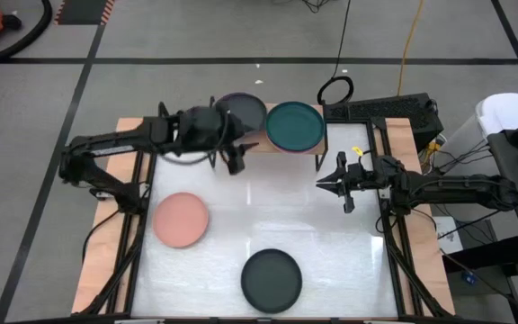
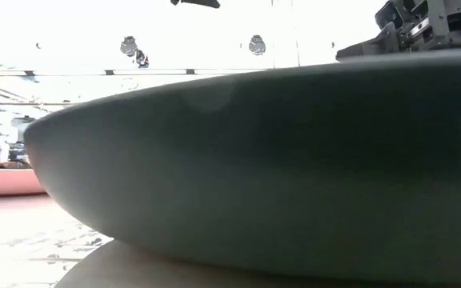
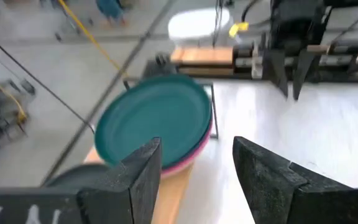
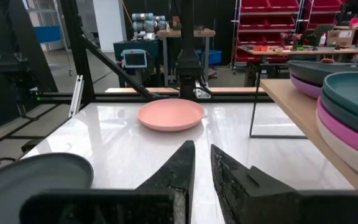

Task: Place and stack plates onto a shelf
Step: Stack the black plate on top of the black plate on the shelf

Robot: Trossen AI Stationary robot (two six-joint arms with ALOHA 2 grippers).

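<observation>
The shelf (image 4: 291, 102) stands at the table's far edge and bears two stacks. One stack has a charcoal plate over a purple one (image 1: 241, 110). The other has a dark teal plate (image 1: 295, 126) on top, with pink and beige plates under it (image 4: 347, 140). A salmon pink plate (image 1: 181, 219) and a charcoal plate (image 1: 272, 280) lie flat on the white table. My left gripper (image 1: 235, 160) hovers open and empty just in front of the shelf, facing the teal stack (image 3: 154, 118). My right gripper (image 1: 322, 183) is at the table's right, shut and empty.
A black frame and cables run along the table's right side (image 1: 394, 225). In the low view the charcoal plate (image 2: 294, 176) fills nearly the whole picture, with the salmon plate (image 2: 2, 182) at its left. Bare white tabletop (image 1: 268, 207) lies between the two grippers.
</observation>
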